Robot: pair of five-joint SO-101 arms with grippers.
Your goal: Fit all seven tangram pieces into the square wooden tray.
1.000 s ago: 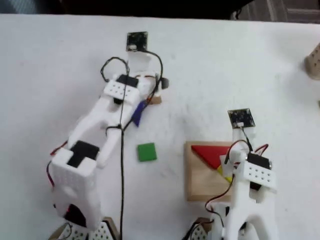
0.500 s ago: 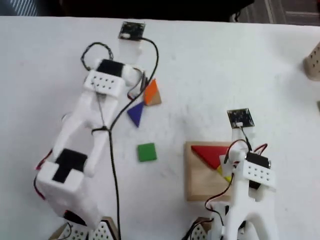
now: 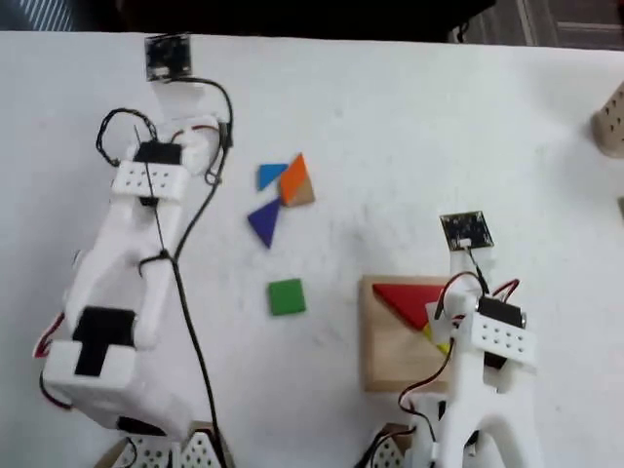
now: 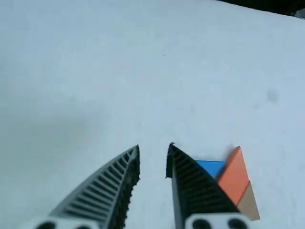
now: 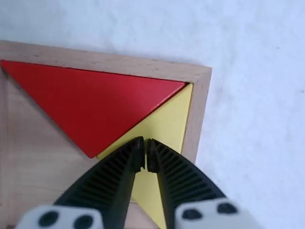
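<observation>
The square wooden tray lies at the front right and holds a red triangle and a yellow triangle. My right gripper hangs shut just over the yellow triangle, beside the red one. Loose on the table are a light blue triangle, an orange parallelogram, a tan piece, a dark blue triangle and a green square. My left gripper is slightly open and holds nothing; the blue and orange pieces lie beside one finger.
The left arm stretches along the table's left side, with a black cable looping beside it. A tan object stands at the right edge. White table lies between the loose pieces and the tray.
The left arm has swung left and away from the loose pieces, uncovering the light blue, orange and dark blue pieces. The right arm has kept still.
</observation>
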